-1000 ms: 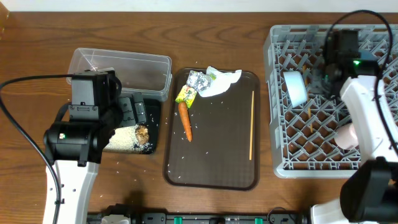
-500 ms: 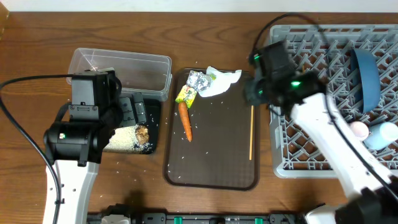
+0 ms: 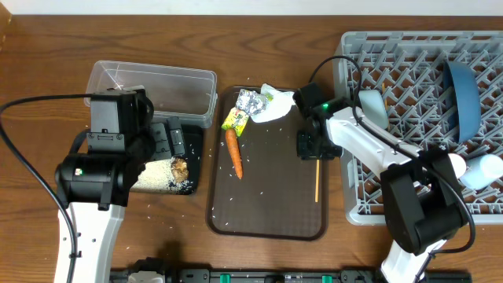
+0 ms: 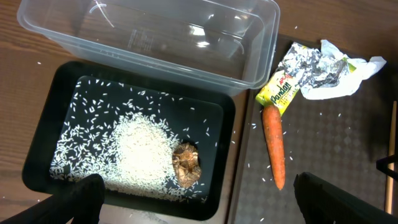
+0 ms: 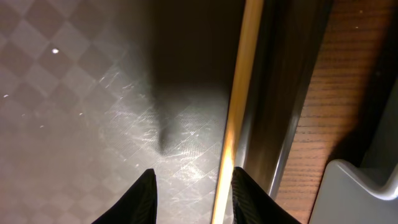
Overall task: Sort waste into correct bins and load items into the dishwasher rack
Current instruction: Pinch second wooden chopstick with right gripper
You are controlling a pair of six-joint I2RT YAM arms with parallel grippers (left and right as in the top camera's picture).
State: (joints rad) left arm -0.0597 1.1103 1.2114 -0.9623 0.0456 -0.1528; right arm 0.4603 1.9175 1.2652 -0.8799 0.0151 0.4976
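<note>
My right gripper (image 3: 311,148) (image 5: 196,196) is open, low over the brown tray, its fingers astride a wooden chopstick (image 3: 317,169) (image 5: 239,93) that lies just inside the right finger. My left gripper (image 4: 199,208) is open and empty above the black tray (image 3: 167,132) (image 4: 225,177), which holds rice (image 4: 140,149) and the brown lump (image 4: 186,165). The clear tub (image 3: 153,79) (image 4: 149,37) looks empty. Carrot (image 3: 234,153), yellow-green wrapper (image 3: 234,119), foil (image 3: 250,101) and paper (image 3: 281,104) lie on the brown tray. The rack (image 3: 409,200) holds the blue plate (image 3: 460,94), white bowl (image 3: 373,110), pink cup (image 3: 453,163) and light blue cup (image 3: 481,171).
The brown serving tray (image 3: 267,208) lies between the bins and the rack, with loose rice grains scattered on it. Its right rim and a strip of wooden table (image 5: 323,93) run beside the chopstick. The rack's grey corner (image 5: 360,193) is close on the right.
My right arm has swung out of the rack, leftward and down to the chopstick at the brown tray's right side. The blue plate now shows standing in the rack. The left arm has not moved.
</note>
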